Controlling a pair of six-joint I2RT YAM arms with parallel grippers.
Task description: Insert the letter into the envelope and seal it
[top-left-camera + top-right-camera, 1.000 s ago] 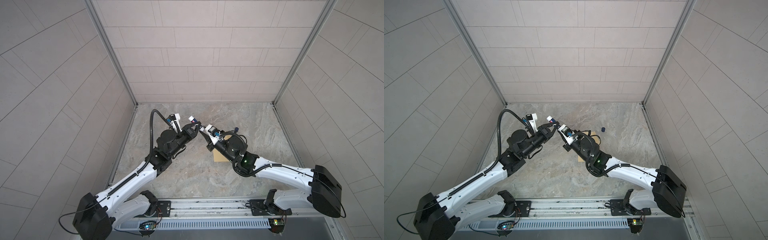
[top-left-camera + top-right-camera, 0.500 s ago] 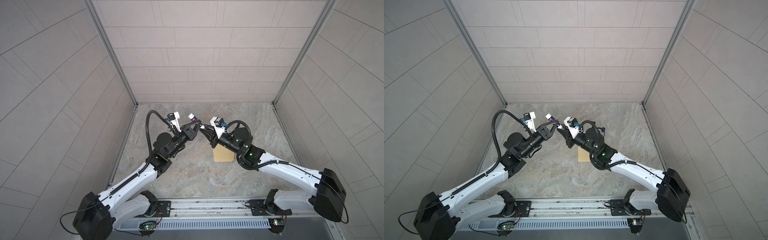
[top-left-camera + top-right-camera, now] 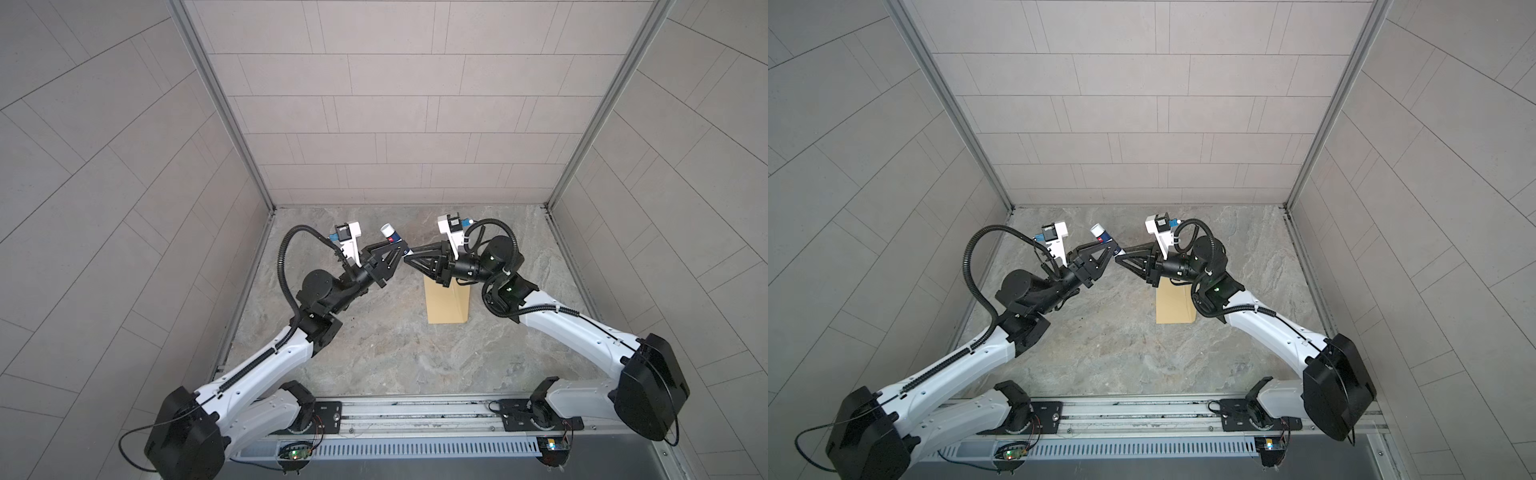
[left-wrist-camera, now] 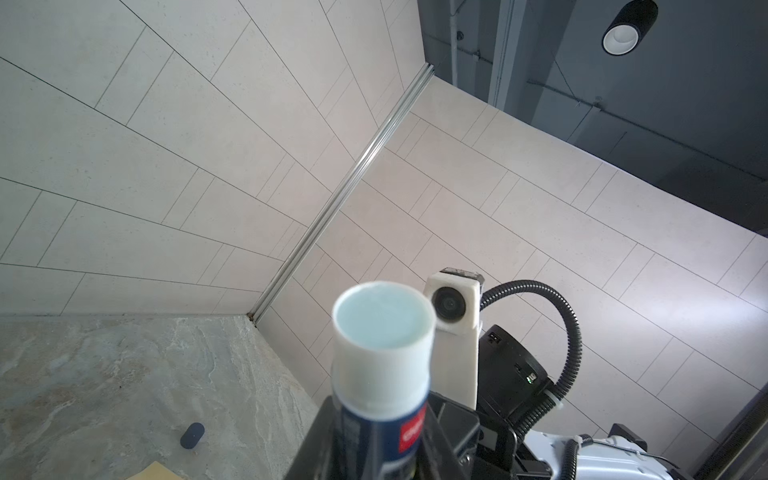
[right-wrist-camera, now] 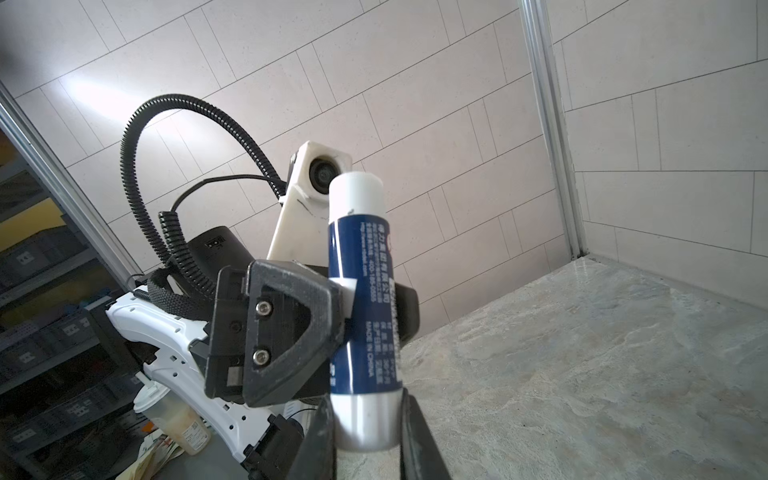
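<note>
Pale tiled walls, marbled tabletop (image 3: 374, 353). Since a second ago, right arm drawn back rightward, uncovering most of the manila envelope (image 3: 448, 305), flat on the stone with its far end under that arm. Held aloft from both ends, glue stick (image 5: 361, 291): left fingers (image 5: 286, 328) clamped round the blue barrel, right fingers (image 5: 316, 453) pinching the base knob. Uncapped, pale glue showing; probably being wound out for sealing. No letter in sight, presumably already inside.

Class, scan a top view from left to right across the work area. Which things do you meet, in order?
left wrist camera → glue stick → envelope
</note>
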